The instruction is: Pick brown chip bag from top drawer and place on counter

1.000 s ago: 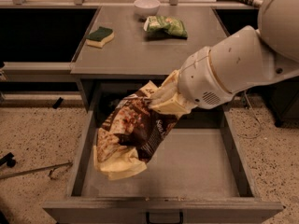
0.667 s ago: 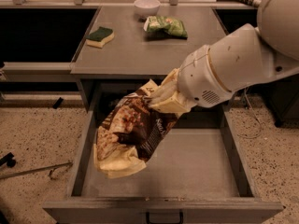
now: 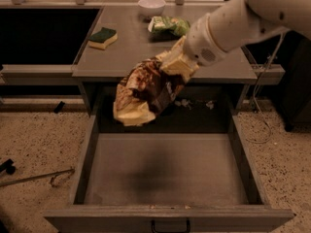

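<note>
carried toward the bench since a moment ago, the brown chip bag (image 3: 143, 93) is now hanging clear above the top drawer (image 3: 165, 178), level with the front edge of the bench (image 3: 131, 57). your gripper (image 3: 171, 68) is clamping its upper end, as far as the dim view is showing, just over that edge.

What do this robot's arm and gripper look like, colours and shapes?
The arm is a thick off-white tube of rounded segments, with a patch of small dots near the wrist. The gripper, at the top of the dark brown and cream foil chip bag above the open grey metal drawer, is blocky and cream-yellow. No lettering shows on it.
</note>
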Controlling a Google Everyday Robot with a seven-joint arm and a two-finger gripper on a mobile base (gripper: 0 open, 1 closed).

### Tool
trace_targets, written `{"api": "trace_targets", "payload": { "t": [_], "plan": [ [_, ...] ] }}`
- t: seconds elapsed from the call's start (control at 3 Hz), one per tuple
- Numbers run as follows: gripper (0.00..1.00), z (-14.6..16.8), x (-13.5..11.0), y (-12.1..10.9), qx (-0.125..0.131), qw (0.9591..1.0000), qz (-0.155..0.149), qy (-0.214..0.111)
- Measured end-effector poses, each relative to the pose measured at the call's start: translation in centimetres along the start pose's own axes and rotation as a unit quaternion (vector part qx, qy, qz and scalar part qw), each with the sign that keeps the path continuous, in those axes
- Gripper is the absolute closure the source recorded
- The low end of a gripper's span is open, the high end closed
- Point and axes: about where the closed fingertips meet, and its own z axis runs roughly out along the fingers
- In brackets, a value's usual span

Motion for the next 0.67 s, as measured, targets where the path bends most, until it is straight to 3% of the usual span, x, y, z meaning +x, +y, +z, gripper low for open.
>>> {"api": "trace_targets", "payload": {
  "t": [0.33,0.67],
  "plan": [
    [1.0,2.3,0.5,-7.2,0.029,0.9988,0.016,0.037],
    [1.0,4.6,-0.8,-13.2,0.09,0.9924,0.039,0.074]
  ]
}}
